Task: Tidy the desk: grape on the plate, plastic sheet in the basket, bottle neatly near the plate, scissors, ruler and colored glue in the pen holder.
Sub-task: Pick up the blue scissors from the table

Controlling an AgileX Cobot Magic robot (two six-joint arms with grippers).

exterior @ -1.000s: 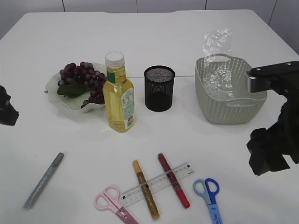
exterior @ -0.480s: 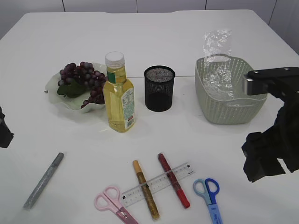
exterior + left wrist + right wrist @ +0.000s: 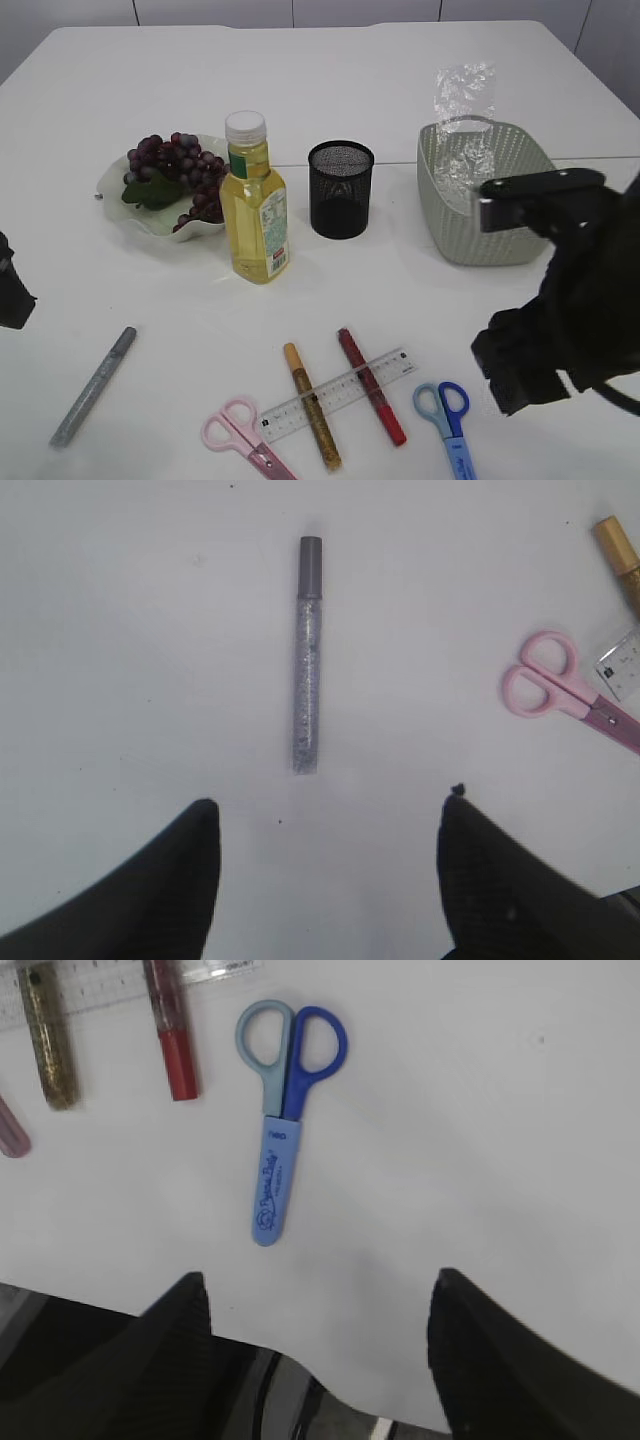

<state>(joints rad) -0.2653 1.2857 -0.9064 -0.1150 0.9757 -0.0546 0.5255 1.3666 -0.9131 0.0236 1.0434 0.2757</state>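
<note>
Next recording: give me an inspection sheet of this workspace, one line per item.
Surface: white desk, bare between items.
Done: grape on the plate; plastic sheet standing in the basket; bottle upright beside the plate.
Pending: pen holder upright, nothing visible in it; silver glue lying alone; gold glue and red glue under the ruler; pink scissors and blue scissors flat on the desk.
Clutter: nothing seen.
Claws: left claw open, above the silver glue, holding nothing; right claw open, near the blue scissors, holding nothing.
Cables: nothing seen.
Surroundings: pale wall panels behind the desk.
</note>
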